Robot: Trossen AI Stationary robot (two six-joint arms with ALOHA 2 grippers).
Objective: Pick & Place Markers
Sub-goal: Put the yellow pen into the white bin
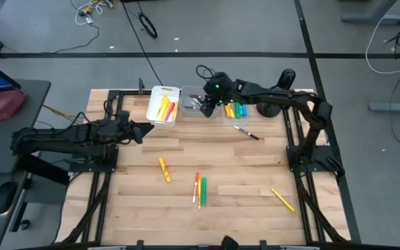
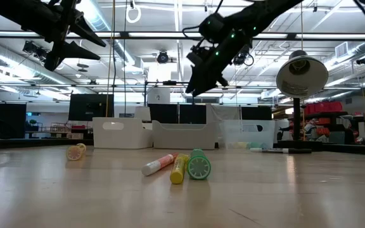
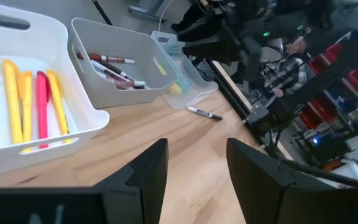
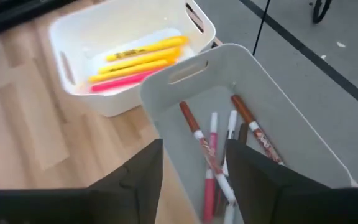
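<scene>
While the right gripper [image 1: 209, 104] hangs open and empty over the grey bin [image 4: 278, 130] of red markers [image 4: 197, 134], it should lift straight clear before seeking the table's loose markers [image 1: 200, 189].

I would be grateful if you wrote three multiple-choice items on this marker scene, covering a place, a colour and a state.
1. Where is the right hand?
A. Above the middle bin
B. Over the table's near edge
C. Beside the left arm's base

2. What colours are the markers in the white bin?
A. Blue and green
B. Yellow and pink
C. Black only

3. How does the right hand stand?
A. Shut on a marker
B. Open, holding nothing
C. Out of sight

Key: 1 A, the high view shows it over that bin; 2 B, both wrist views show them; 3 B, its fingers stand apart with nothing between.
</scene>
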